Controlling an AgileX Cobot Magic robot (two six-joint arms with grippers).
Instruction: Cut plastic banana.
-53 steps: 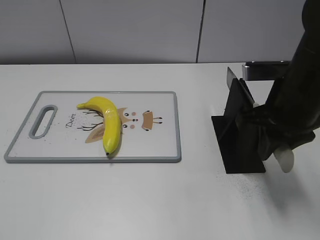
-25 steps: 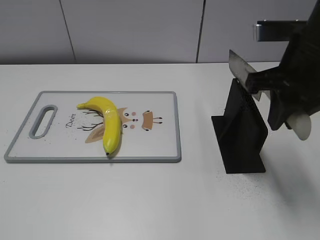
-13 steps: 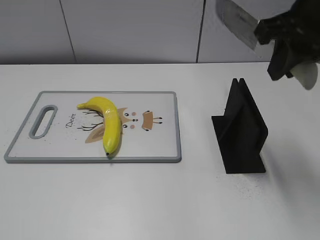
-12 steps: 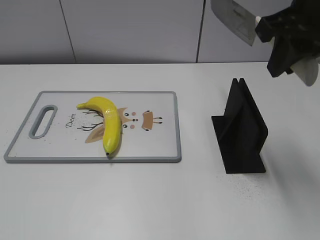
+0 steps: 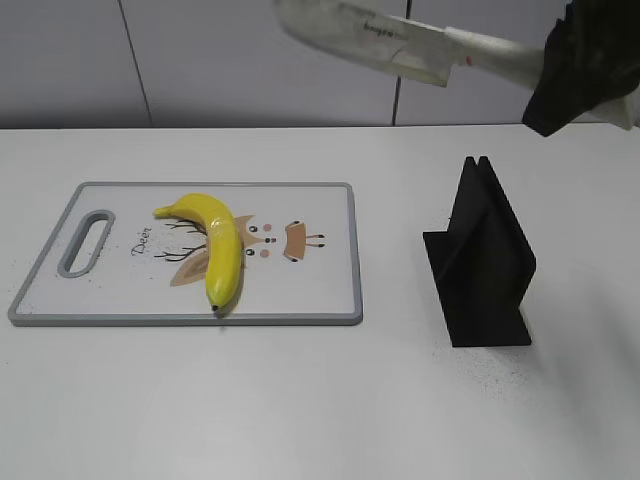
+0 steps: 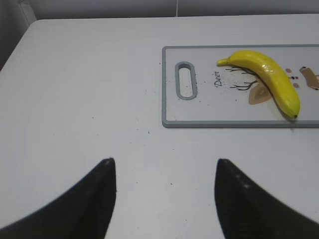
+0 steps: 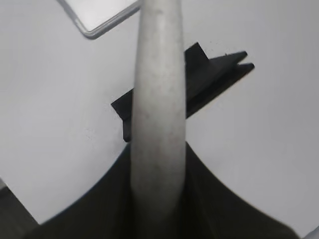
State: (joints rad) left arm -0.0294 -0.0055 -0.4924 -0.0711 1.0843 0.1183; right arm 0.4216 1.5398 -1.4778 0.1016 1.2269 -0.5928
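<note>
**Knife Raised, Banana on Board**

White tabletop (image 5: 330,400) carries a cutting board (image 5: 320,290) and a black knife stand (image 5: 485,270). The plastic banana (image 5: 222,245) lies on the board. The right gripper (image 5: 580,60) is clamped on the knife (image 5: 400,42) handle, blade high above the table. The left gripper (image 6: 164,194) hovers with jaws apart, near the board.

A glossy bright yellow plastic banana (image 5: 218,245) with a dark tip is seen on a white, grey-rimmed cutting board (image 5: 320,290) printed with a brown cartoon deer, beside a matte black knife stand (image 5: 484,265), while a pale cream-handled knife (image 5: 400,42) with a silvery blade is clamped in the black right gripper (image 5: 575,60).
</note>
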